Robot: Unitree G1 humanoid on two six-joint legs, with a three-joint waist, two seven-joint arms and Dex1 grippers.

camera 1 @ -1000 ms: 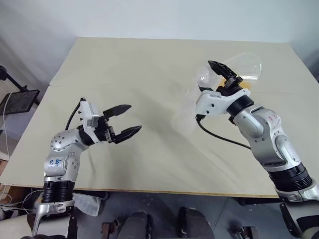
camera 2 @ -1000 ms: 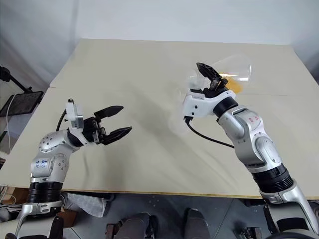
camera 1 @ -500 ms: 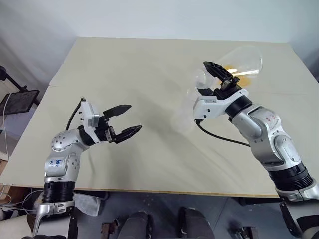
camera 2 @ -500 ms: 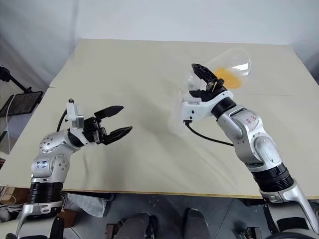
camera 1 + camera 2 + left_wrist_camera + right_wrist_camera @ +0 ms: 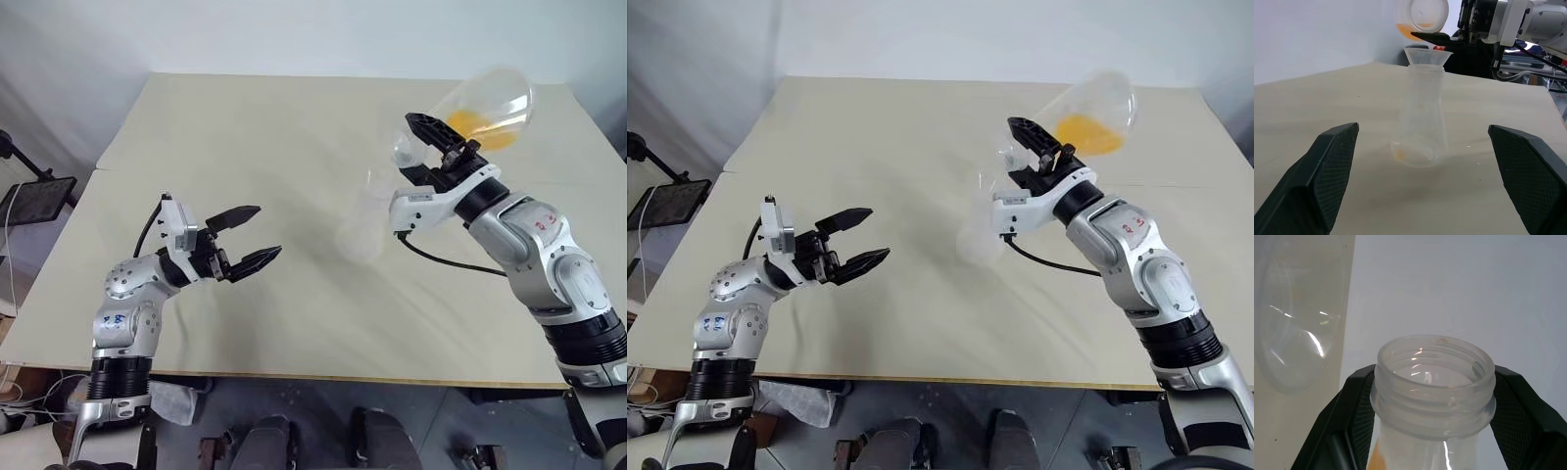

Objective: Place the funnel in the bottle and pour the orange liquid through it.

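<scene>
The left hand (image 5: 248,238) hangs spread and empty above the counter (image 5: 294,127). Ahead of it, well apart, the bottle (image 5: 1420,117) stands upright with the funnel (image 5: 1427,55) seated in its neck, so placement appears complete. Above and beyond the funnel, the right hand (image 5: 438,147) pinches a clear wide-mouthed jar (image 5: 485,103) by its neck. The orange liquid (image 5: 1085,132) pools in the jar's body. Only traces show in the bottle; pouring seems largely outstanding.
</scene>
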